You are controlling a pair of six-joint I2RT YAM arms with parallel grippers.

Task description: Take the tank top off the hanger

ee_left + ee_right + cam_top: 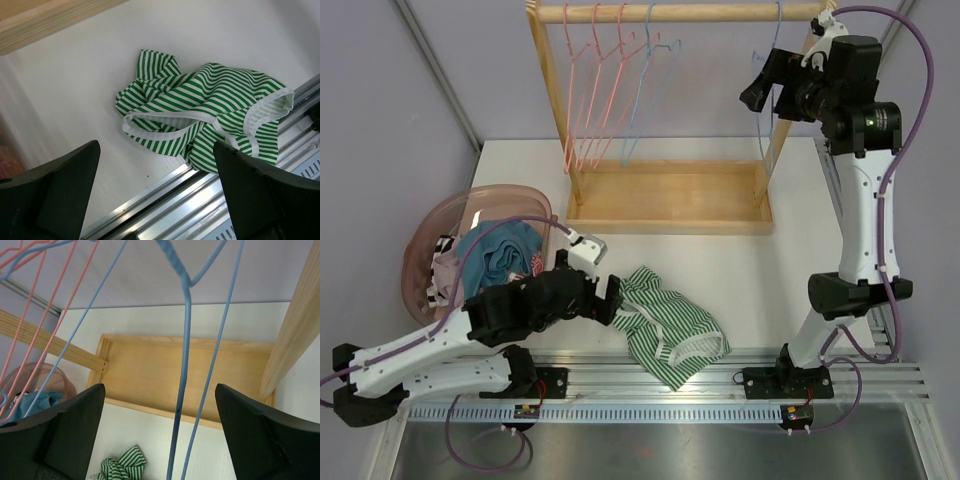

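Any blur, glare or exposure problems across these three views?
Top external: even light, soft shadows, tank top sharp. Left wrist: tank top crisp, left edge of the picture looks smeared, left fingers nearly black. Right wrist: blue hanger in focus, right fingers dark, without detail.

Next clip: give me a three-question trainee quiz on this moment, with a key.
1. True or false: the striped tank top hangs on a hanger.
2. Is the left hand open or shut?
3. The right hand is: A) up at a blue hanger on the rack; B) gripping the tank top; C) touching the left hand.
Key: 1 false, it lies crumpled on the table; 2 open; 3 A.
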